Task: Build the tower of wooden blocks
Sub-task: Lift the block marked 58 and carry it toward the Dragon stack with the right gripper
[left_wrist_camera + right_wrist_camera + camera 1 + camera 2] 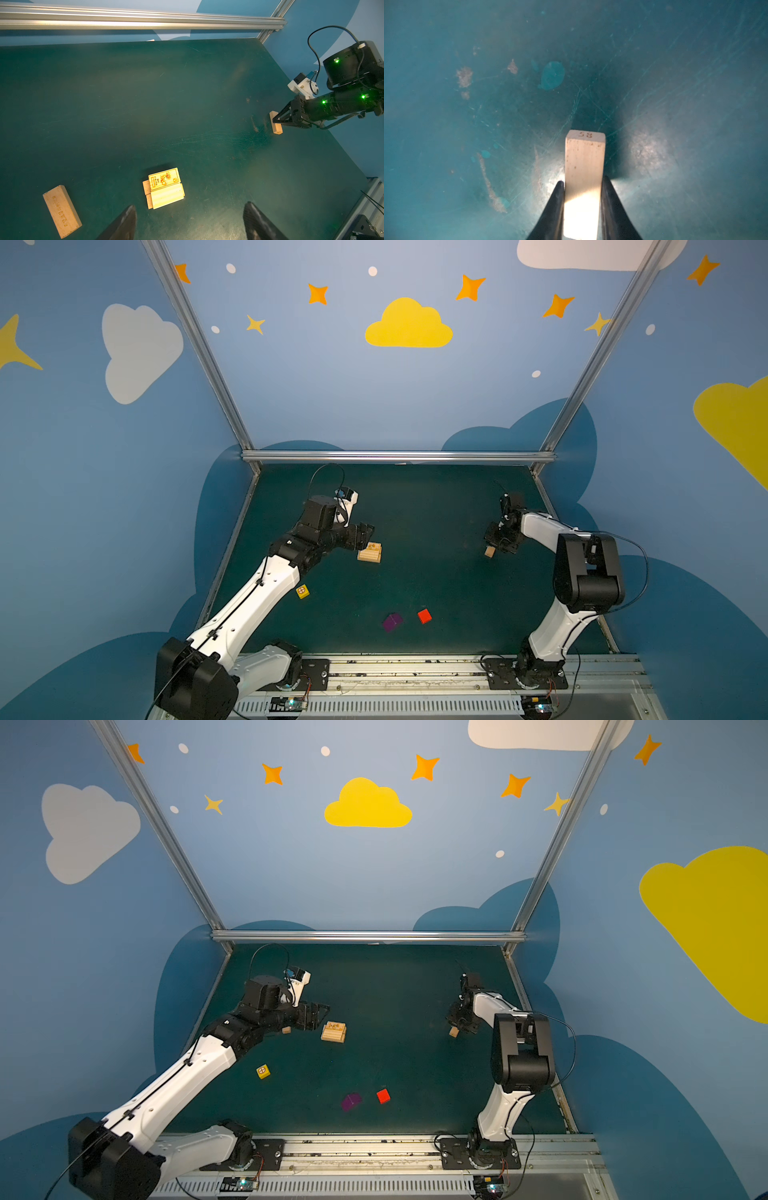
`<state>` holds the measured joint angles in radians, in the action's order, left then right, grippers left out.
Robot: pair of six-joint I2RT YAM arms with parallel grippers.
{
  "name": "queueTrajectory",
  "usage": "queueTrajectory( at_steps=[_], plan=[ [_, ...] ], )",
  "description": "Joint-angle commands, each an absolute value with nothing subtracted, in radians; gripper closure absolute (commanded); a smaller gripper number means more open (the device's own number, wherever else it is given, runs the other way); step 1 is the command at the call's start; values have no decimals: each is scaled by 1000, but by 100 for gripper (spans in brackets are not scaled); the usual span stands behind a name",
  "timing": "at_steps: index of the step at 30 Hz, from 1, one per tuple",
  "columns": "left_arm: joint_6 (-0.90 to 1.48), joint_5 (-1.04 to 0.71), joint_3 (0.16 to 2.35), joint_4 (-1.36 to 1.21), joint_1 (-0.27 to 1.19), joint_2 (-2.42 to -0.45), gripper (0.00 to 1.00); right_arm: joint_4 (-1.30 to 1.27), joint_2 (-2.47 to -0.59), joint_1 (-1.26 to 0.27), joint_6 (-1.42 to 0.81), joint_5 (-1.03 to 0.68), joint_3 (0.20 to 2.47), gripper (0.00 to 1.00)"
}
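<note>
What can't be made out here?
- Loose tan wooden plank: in a top view, mostly behind left arm.
- Pale wooden plank in right tool: end cut by right wrist view's edge; lifted or resting unclear.
- Orange print on stacked tan planks: too small in both top views.

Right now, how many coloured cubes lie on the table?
3. The yellow cube lies beside the left arm; the purple cube and red cube sit close together nearer the front. That arm may hide others.
</note>
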<state>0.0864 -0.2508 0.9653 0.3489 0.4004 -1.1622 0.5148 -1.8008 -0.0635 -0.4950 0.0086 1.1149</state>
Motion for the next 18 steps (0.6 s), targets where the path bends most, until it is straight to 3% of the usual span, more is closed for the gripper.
queueTrajectory(
  at_steps=[1,9,11,18],
  plan=[
    [89,-258,989,352,403,-1157,19,547,-1816,-72,-487,18,1141,71],
    [90,-257,989,351,403,-1157,19,552,-1809,-78,-477,37,1139,75],
    [91,-257,989,351,402,-1156,19,551,-1804,-78,-472,34,1139,82],
    [92,-256,991,353,403,-1157,19,557,-1789,-84,-469,41,1135,82]
  ],
)
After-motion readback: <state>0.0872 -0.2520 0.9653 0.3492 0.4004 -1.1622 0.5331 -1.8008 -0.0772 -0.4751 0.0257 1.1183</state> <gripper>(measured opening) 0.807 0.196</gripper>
